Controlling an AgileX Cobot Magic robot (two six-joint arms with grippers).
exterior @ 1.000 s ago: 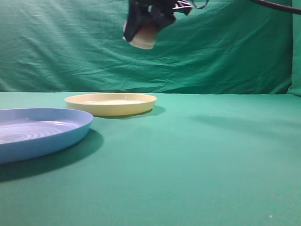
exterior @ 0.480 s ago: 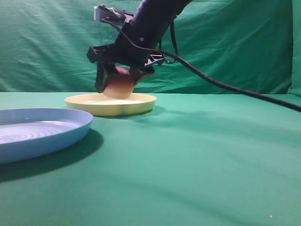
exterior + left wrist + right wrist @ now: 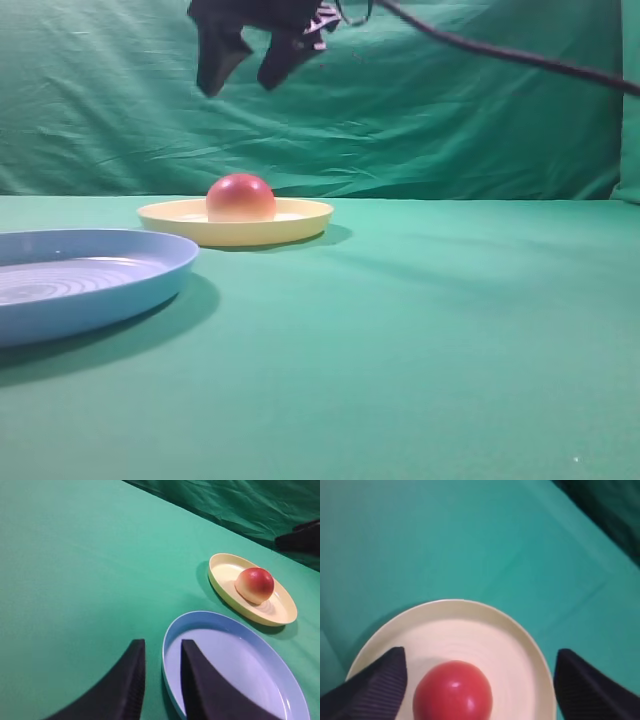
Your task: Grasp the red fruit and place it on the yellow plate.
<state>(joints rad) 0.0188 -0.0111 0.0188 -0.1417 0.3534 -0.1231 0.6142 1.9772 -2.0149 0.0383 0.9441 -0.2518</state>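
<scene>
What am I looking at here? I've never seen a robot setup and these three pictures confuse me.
It is a two-armed robot at a green table. One picture is from a side camera; the other two come from cameras on each wrist. A red fruit sits on a yellow plate, with a blue plate nearby. The right gripper hangs above the fruit, fingers apart, holding nothing. The left gripper waits by the blue plate, a narrow gap between its fingers, also holding nothing.

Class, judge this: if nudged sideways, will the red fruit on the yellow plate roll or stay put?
The red fruit probably rolls: it is round like a ball. The yellow plate's low rim would likely stop it.
</scene>
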